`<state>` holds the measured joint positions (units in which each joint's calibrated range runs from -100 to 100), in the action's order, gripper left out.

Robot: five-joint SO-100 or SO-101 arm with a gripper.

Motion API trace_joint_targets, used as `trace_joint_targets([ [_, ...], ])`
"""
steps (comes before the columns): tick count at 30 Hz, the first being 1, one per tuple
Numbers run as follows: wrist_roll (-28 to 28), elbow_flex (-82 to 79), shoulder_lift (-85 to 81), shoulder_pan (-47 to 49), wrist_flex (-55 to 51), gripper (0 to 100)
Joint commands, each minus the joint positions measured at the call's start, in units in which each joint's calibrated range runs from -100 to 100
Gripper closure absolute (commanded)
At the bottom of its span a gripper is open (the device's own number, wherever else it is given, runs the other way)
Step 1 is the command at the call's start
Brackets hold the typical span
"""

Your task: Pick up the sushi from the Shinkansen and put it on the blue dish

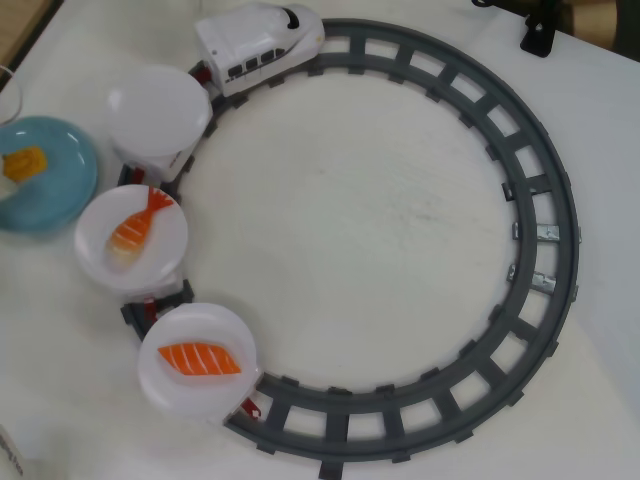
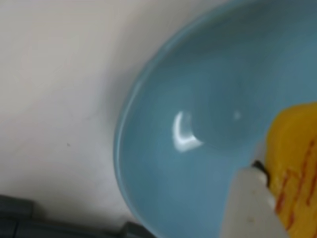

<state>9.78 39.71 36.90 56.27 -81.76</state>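
The yellow egg sushi (image 1: 24,162) lies on the blue dish (image 1: 60,190) at the left edge of the overhead view. The white Shinkansen (image 1: 258,45) stands at the top of the track, pulling three cars with round white plates. My gripper only just shows in the overhead view. The wrist view is very close to the blue dish (image 2: 163,163). One white fingertip (image 2: 247,208) shows there at the bottom right, right beside the sushi (image 2: 297,168). The other finger is out of frame.
The first white plate (image 1: 158,108) behind the train is empty. The second (image 1: 130,235) carries a shrimp piece and the third (image 1: 198,358) a salmon piece. The grey ring track (image 1: 545,200) covers most of the white table, and a bit of it shows in the wrist view (image 2: 20,218).
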Motion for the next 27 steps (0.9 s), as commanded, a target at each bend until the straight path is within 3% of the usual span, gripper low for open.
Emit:
trace_joint_targets([
  [1,0.0,7.0,2.79,-0.99,0.11,97],
  [11,-0.26,11.06,7.77,0.59,0.19,97],
  [19,-0.26,11.15,7.52,0.42,-1.67,73],
  [27,-0.26,11.78,-3.6,-0.02,-5.75,72],
])
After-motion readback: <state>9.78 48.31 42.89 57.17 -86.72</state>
